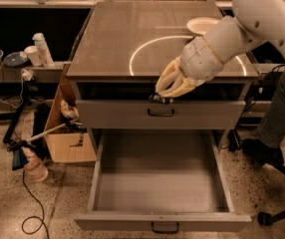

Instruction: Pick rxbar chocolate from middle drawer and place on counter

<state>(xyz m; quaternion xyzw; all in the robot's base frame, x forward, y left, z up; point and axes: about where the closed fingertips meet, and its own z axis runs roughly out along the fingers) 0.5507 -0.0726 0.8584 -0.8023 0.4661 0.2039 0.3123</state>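
Evidently the lift out of the middle drawer (157, 183) was done or nearly so: that drawer stood pulled out below the counter (112, 39), and its broad grey floor showed nothing on it. The gripper (165, 92) hung just at the counter's front edge, in front of the dark gap under the top and above the other drawer front (122, 114). Its pale fingers (175, 81) were drawn close together and pointed down and away from the counter. A small dark piece showed right at their tips, which I took to be the rxbar chocolate (161, 99), pinched there. So little of it showed that this was a judgement, not a certainty. The bar sat only a little above the level of the counter's surface, so the step in hand was carrying it up and over that edge. To do it well, the arm needed to rise first until the bar well cleared the counter's lip. Only then should it travel inward, or the wrapper could catch on the edge and twist out of the grip. A bare patch of counter inside the white arc (147, 41) looked the best landing spot, well apart from the white bowl (202, 25) at the counter's far right. The grip should stay firm until the bar lay flat on the counter.
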